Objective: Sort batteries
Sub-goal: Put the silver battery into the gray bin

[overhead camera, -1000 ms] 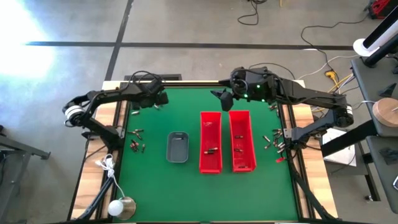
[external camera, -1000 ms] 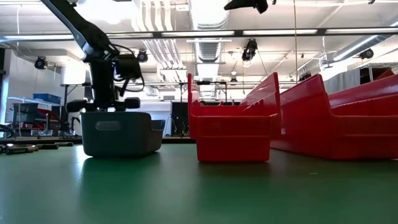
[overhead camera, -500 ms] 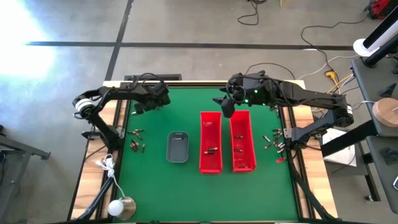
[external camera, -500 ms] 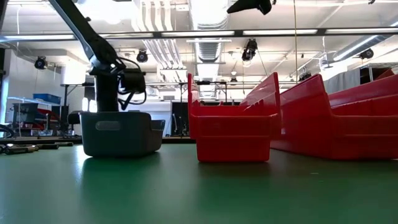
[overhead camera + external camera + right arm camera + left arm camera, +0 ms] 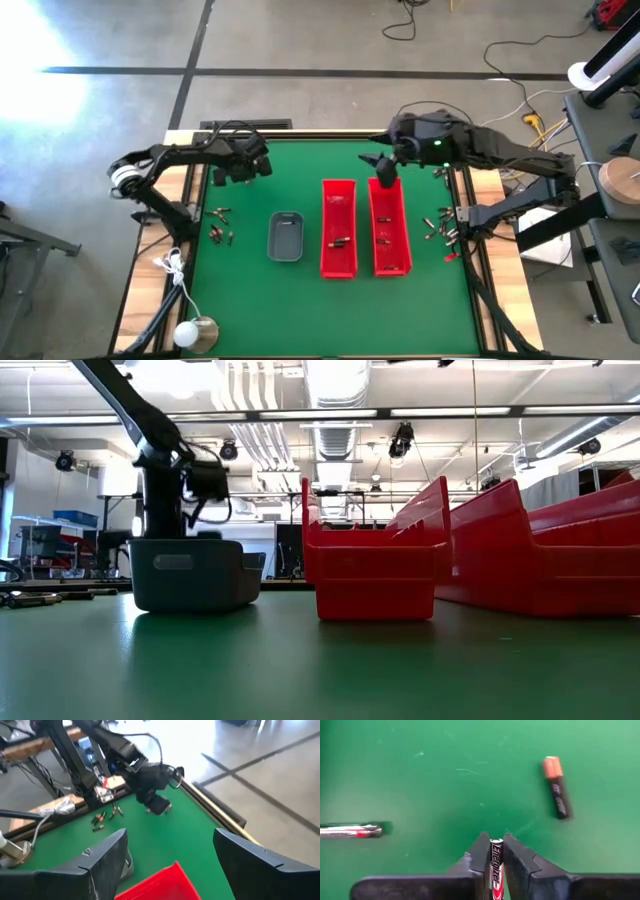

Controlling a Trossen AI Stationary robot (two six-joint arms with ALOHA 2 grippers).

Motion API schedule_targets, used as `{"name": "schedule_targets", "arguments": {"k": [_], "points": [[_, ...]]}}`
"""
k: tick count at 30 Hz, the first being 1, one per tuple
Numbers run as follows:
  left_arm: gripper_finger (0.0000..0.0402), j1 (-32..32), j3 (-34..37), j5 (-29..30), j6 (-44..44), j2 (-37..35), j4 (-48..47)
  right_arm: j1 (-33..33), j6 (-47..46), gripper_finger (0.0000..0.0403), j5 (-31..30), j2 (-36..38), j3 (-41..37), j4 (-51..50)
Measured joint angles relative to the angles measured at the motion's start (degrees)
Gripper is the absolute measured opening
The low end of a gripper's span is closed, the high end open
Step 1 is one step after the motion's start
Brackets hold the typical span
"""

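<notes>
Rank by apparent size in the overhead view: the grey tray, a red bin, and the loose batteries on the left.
1. Red bin, largest.
2. Grey tray, clearly shorter.
3. Loose batteries, tiny specks beside both.

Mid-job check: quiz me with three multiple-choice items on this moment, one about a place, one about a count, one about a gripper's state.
1. Where is the right gripper?
A. over the grey tray
B. above the far end of the right-hand red bin
C. off the table

2. How many red bins stand on the mat?
A. one
B. two
C. four

3. The left gripper is:
A. wide open
B. out of view
C. shut on a battery

Answers: 1 B, the high view shows it there; 2 B, two stand side by side; 3 C, the left wrist view shows the fingers pinching it.
</notes>
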State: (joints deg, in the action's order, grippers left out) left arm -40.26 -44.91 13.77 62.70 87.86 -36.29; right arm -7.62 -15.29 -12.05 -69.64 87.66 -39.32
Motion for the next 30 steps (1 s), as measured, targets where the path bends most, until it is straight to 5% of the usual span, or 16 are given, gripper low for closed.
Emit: {"name": "schedule_targets", "arguments": {"k": [8,13,22,30], "points": [[0.0007,7.68,-0.09,1.70,-5.88,-14.51,2.56,-0.02,1.75,0.0270,-2.26,6.21,0.00,-2.22],[0.0006,21.97,-0.28,0.87,-21.40,-19.29,6.79,-0.02,2.77,0.0274,-3.48,6.78,-0.39,-2.46],[0.0004,43.00,-5.59,6.91,-25.26,-15.26,7.00,-0.28,3.56,0.0283,-3.45,4.88,-0.48,-4.98],[0.0004,49.61,-8.85,8.31,-39.04,-3.79,4.87,-0.68,1.90,0.0269,-2.98,4.82,-0.52,-8.74]]}}
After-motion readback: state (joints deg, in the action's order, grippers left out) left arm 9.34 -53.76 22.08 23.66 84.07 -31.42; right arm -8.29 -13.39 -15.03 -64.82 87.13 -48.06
